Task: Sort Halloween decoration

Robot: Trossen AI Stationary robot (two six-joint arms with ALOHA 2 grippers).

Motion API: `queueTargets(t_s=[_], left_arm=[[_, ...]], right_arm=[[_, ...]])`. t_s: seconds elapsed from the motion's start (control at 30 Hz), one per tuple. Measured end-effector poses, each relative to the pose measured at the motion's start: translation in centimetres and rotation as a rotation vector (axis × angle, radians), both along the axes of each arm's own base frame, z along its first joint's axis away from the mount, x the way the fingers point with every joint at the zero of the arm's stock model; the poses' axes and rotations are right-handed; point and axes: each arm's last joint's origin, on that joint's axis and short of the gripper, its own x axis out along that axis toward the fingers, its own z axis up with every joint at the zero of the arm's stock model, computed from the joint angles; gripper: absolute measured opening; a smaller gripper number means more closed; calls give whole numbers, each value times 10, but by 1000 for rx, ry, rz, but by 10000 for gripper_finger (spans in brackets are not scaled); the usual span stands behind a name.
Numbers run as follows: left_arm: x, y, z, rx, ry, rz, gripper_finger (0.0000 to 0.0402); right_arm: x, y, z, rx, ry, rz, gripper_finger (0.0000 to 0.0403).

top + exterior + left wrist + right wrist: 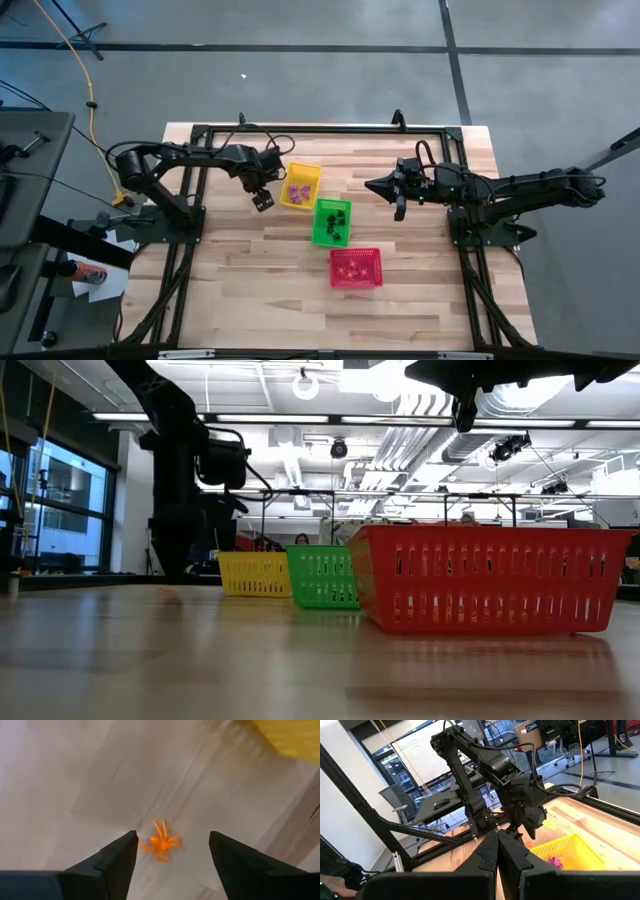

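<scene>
With purple pieces in the yellow basket [301, 186] and others already binned, we judged sorting mostly done; one orange spider [161, 843] lay on the worktop [420, 300] between our left gripper's [172, 852] released jaws, the right gripper [497, 851] clenched.
</scene>
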Motion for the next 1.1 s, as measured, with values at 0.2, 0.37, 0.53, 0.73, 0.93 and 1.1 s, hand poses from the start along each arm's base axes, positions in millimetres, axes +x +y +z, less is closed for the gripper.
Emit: queueTargets(t_s=[0.2,0.37,0.53,0.73,0.93,1.1], left_arm=[[1,0,-9,-17,40,-21,236],[3,1,-16,-27,77,-54,235],[2,1,-20,-33,95,-38,226],[2,1,-18,-46,104,-28,159],[5,3,-12,-45,111,-29,58],[11,6,-3,-41,104,-42,6]], right_arm=[[0,0,0,2,0,0,2],[0,0,0,2,3,0,2],[0,0,-1,3,6,0,2],[0,0,-1,1,14,0,2],[0,0,-2,0,18,0,2],[0,0,-2,2,17,0,2]])
